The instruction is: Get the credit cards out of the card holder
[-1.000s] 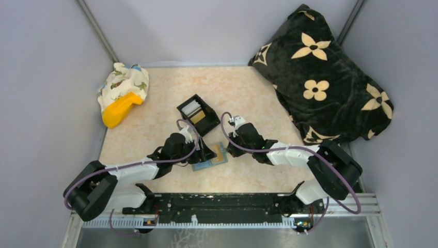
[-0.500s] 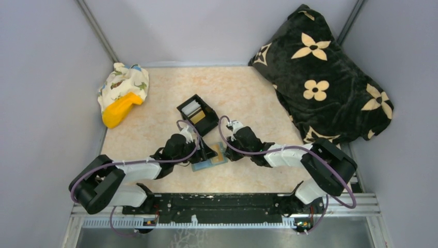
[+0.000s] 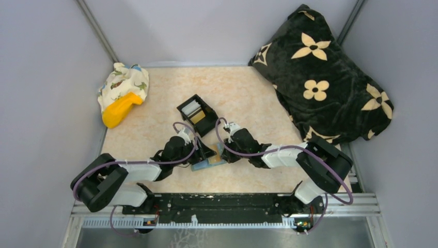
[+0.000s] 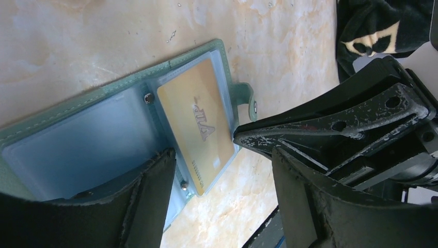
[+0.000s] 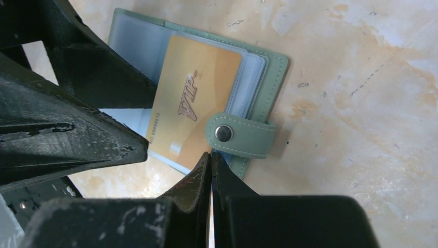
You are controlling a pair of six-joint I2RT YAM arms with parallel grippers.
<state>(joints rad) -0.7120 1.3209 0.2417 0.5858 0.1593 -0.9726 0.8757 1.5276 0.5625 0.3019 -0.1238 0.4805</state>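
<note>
Left pincer (image 4: 222, 157) spread wide — right pincer (image 5: 210, 157) pressed closed.

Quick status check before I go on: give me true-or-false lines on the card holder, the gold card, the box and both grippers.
1. The card holder lies open on the table. True.
2. The gold card lies loose on the table. False: it sits in the card holder.
3. The right gripper is wide open. False: it is shut, tips beside the snap tab.
4. The left gripper is open above the card holder. True.
5. The black box is empty. False: a pale card and a tan card lie in it.
</note>
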